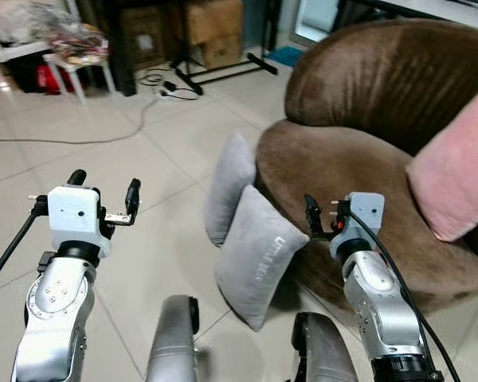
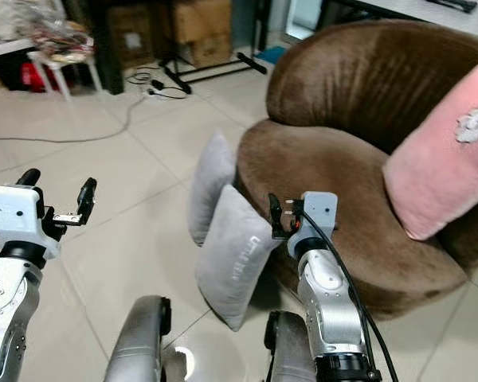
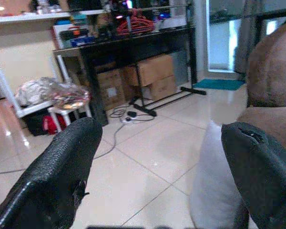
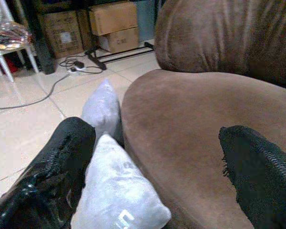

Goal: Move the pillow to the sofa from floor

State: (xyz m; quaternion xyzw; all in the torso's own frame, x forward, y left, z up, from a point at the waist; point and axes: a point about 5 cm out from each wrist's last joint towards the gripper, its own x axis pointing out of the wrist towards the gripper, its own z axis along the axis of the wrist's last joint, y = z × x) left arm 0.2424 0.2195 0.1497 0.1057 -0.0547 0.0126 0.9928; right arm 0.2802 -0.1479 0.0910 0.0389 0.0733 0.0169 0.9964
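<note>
Right fingers: the right gripper is spread wide with nothing between its fingers; it hovers over the front edge of the sofa seat, just above the near pillow's top corner, likely lined up to come down on that corner.
Left fingers: the left gripper is also spread wide and empty, raised over bare floor tiles, well to the left of the pillows; it looks ready to support the grab from the other side.
Near grey pillow: the near grey pillow stands on one corner on the floor, tilted, leaning against the sofa's front; printed lettering faces outward. It is the closest to the right gripper, so probably the one to lift.
Far grey pillow: a second grey pillow stands upright just behind it, also propped against the sofa.
Sofa: the brown sofa has a rounded seat with open room at the front, a natural landing place.
Pink cushion: a pink cushion leans against the sofa's back on the right.
Background: cardboard boxes and a cable lie far off, out of the way.
</note>
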